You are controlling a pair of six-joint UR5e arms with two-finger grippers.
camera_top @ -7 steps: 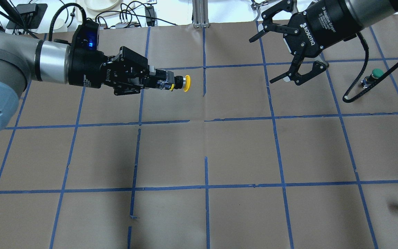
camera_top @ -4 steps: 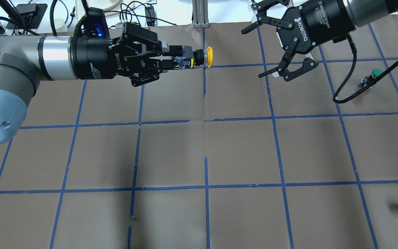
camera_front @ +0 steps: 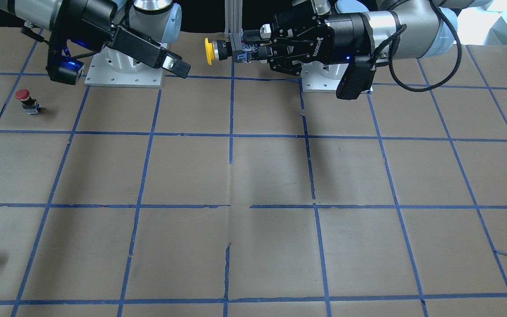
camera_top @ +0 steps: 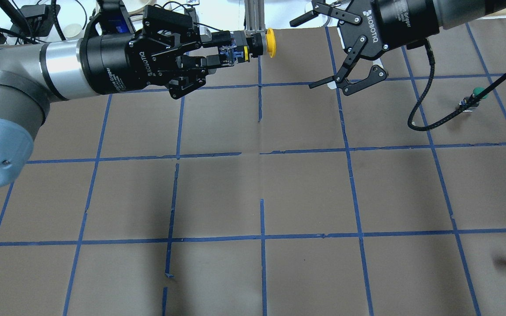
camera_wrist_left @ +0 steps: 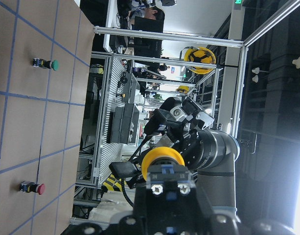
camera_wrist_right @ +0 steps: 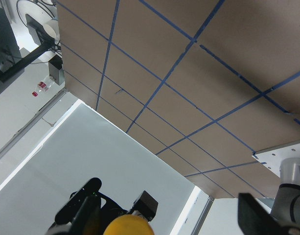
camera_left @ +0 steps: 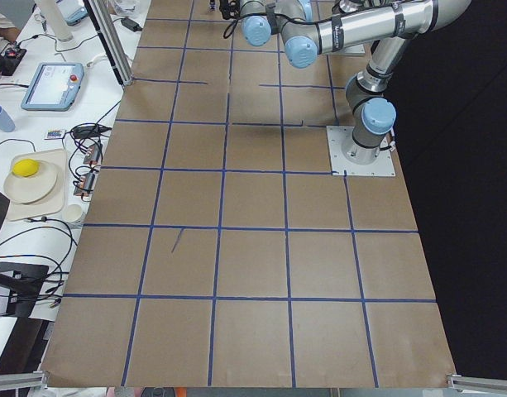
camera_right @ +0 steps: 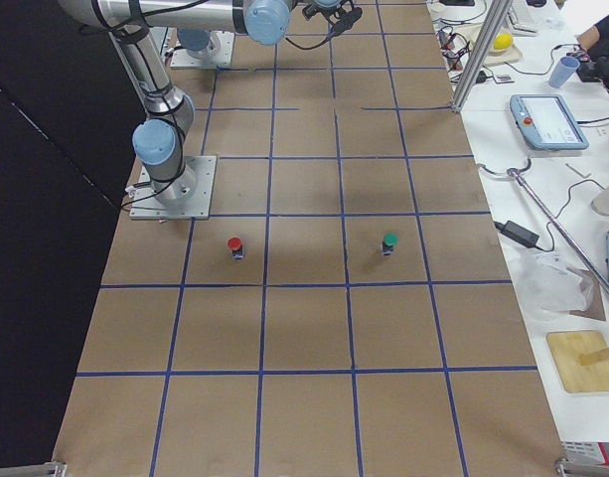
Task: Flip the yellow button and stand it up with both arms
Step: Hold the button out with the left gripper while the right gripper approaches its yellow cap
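Your left claw [camera_top: 224, 48] grips the yellow button [camera_top: 270, 37] in the air; your right claw [camera_top: 305, 52] is wide apart. Both say ROBOTIQ.

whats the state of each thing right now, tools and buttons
left tool, shut on yellow button
right tool, open, empty
yellow button, held off the table, sideways, cap toward right tool
red button, standing cap-up on table
green button, standing cap-up on table

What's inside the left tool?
The yellow button, clamped sideways by its body in the left tool; cap sticks out toward the open right tool. The tool hides the body's rear.
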